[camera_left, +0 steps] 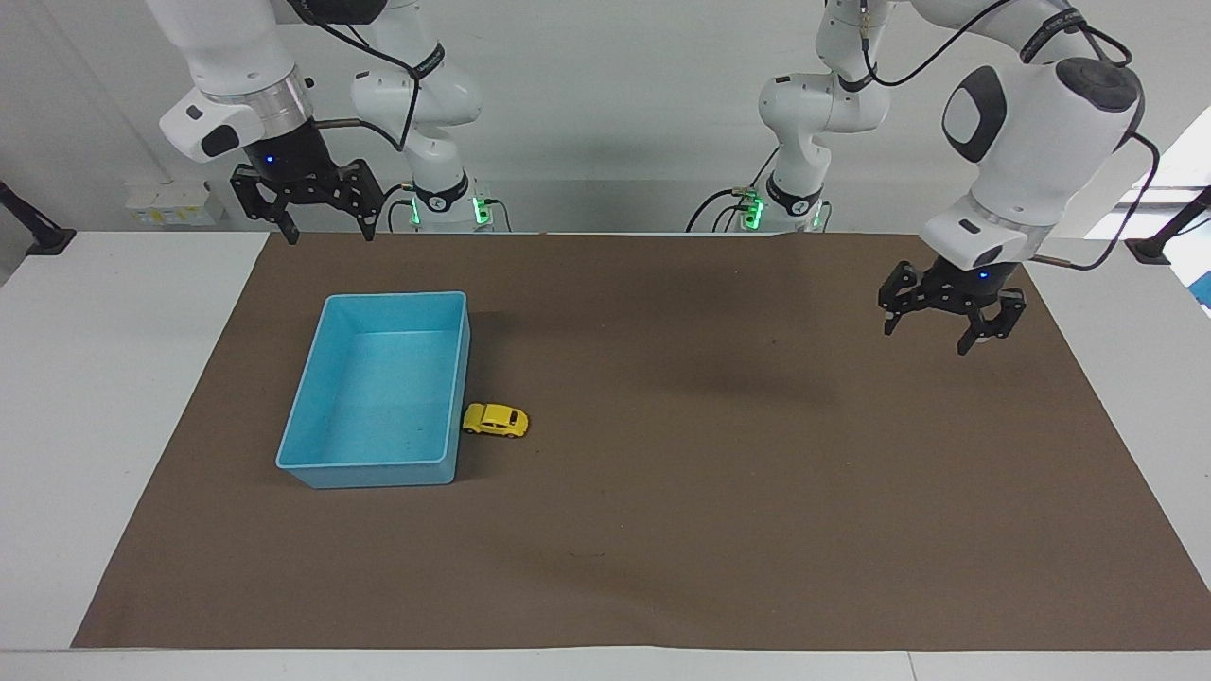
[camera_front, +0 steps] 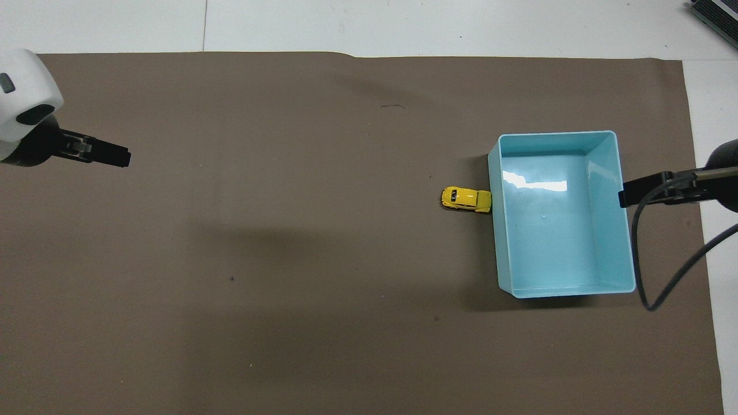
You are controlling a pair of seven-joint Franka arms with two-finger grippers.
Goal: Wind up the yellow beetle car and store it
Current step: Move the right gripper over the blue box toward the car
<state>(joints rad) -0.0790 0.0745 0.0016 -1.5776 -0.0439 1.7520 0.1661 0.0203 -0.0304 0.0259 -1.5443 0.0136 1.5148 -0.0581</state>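
The yellow beetle car (camera_left: 495,420) (camera_front: 466,199) stands on the brown mat with its nose against the outer wall of the light blue bin (camera_left: 322,378) (camera_front: 611,173), on the side toward the left arm's end. My left gripper (camera_left: 941,330) (camera_front: 118,157) hangs open and empty over the mat at its own end of the table, well away from the car. High above the bin's end of the mat, my right gripper (camera_left: 324,229) waits open and empty.
The brown mat (camera_left: 662,530) (camera_front: 288,288) covers most of the white table. The bin holds nothing. A black cable (camera_front: 663,271) of the right arm hangs beside the bin.
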